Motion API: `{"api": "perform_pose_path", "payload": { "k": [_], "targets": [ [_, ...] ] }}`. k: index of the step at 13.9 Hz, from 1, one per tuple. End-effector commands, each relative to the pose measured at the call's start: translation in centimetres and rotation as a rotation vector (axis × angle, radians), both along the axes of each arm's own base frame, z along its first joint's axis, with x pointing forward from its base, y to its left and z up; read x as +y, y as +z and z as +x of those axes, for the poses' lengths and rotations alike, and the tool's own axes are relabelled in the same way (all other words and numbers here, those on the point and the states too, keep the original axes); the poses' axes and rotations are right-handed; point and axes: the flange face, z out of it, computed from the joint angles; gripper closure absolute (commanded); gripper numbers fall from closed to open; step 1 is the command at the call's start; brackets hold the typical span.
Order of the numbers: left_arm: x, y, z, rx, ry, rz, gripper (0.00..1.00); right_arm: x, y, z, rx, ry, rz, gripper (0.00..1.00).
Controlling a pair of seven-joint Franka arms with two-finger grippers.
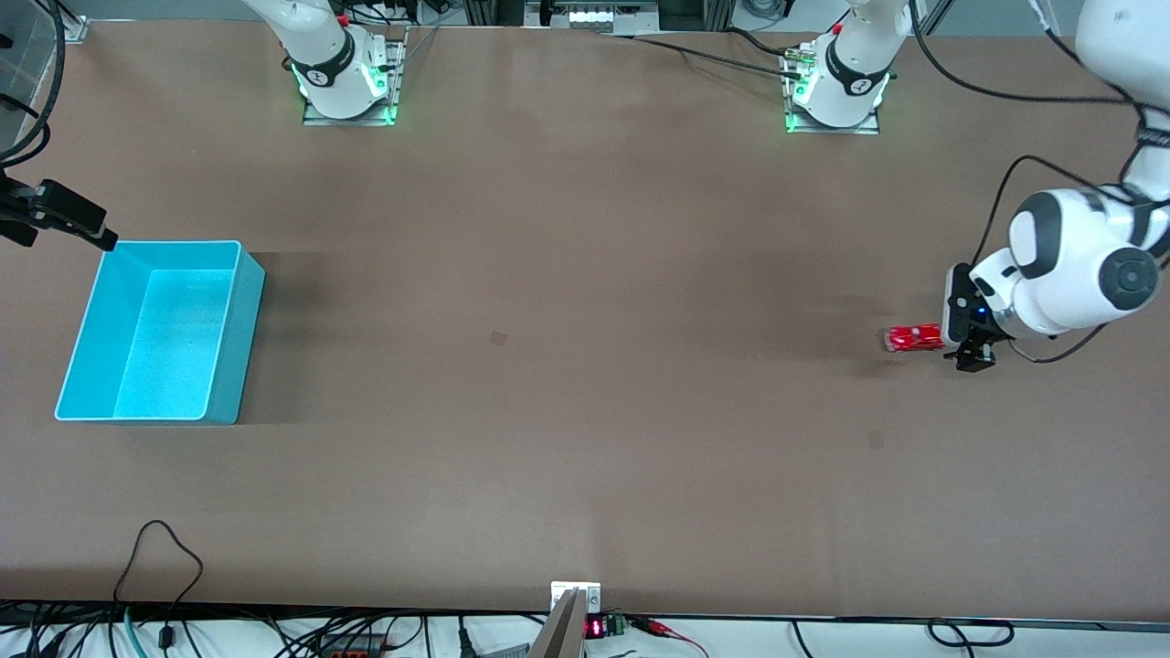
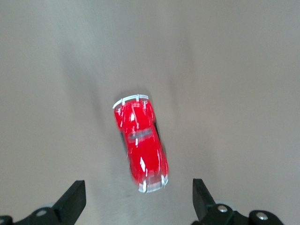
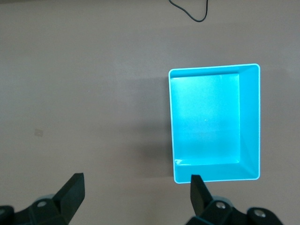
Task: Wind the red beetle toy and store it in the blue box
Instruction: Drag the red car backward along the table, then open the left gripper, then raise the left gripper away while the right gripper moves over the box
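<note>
The red beetle toy (image 1: 912, 338) lies on the table near the left arm's end; it also shows in the left wrist view (image 2: 140, 145). My left gripper (image 1: 974, 355) is low beside it, open and empty (image 2: 138, 197), with the toy just ahead of the fingertips and not between them. The blue box (image 1: 233, 347) stands open and empty at the right arm's end and shows in the right wrist view (image 3: 253, 117). My right gripper (image 1: 99, 238) hangs open and empty (image 3: 136, 190) over the table by the box's corner.
The brown table (image 1: 567, 366) stretches between toy and box. Cables (image 1: 155, 557) lie at the table edge nearest the front camera. A small dark mark (image 1: 498, 338) is on the table's middle.
</note>
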Motion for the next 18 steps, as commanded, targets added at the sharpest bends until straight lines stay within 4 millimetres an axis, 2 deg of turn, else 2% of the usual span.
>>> {"api": "perform_pose_path", "payload": {
  "k": [1,2,4,5,7,9,12,13,16,18],
  "targets": [
    [-3.5,6.0,0.4,0.031,-0.056,-0.003,0.00,0.2,0.3,-0.1,0.008,-0.007,-0.011,0.00],
    [-5.0,7.6,0.3,0.039,-0.051,-0.031,0.00,0.2,0.2,0.0,0.010,-0.007,-0.009,0.00],
    [-8.3,10.9,1.5,-0.016,-0.071,-0.067,0.00,0.2,0.2,-0.1,0.010,-0.015,-0.003,0.00],
    [-9.4,11.5,1.9,-0.030,-0.075,-0.070,0.00,-0.4,0.0,0.0,0.012,-0.022,0.008,0.00],
    [-10.8,11.5,2.1,-0.034,0.043,-0.103,0.00,-0.6,-0.1,-0.1,0.016,-0.024,0.008,0.00],
    [-13.4,11.0,2.5,-0.044,0.160,-0.130,0.00,-0.5,-0.2,-0.4,0.041,-0.021,-0.003,0.00],
    [-15.1,11.8,4.0,-0.175,0.423,-0.137,0.00,-1.7,-0.6,-0.7,0.068,-0.040,0.001,0.00],
    [-15.6,12.1,4.1,-0.183,0.539,-0.132,0.00,-2.4,-1.0,-0.7,0.081,-0.052,0.007,0.00],
    [-17.1,13.2,4.0,-0.175,0.825,-0.118,0.00,-2.5,-1.6,-0.6,0.093,-0.047,0.011,0.00],
    [-16.3,14.9,4.5,-0.190,1.071,-0.110,0.00,-1.5,-4.6,0.7,0.154,-0.024,0.007,0.00]
  ]
}}
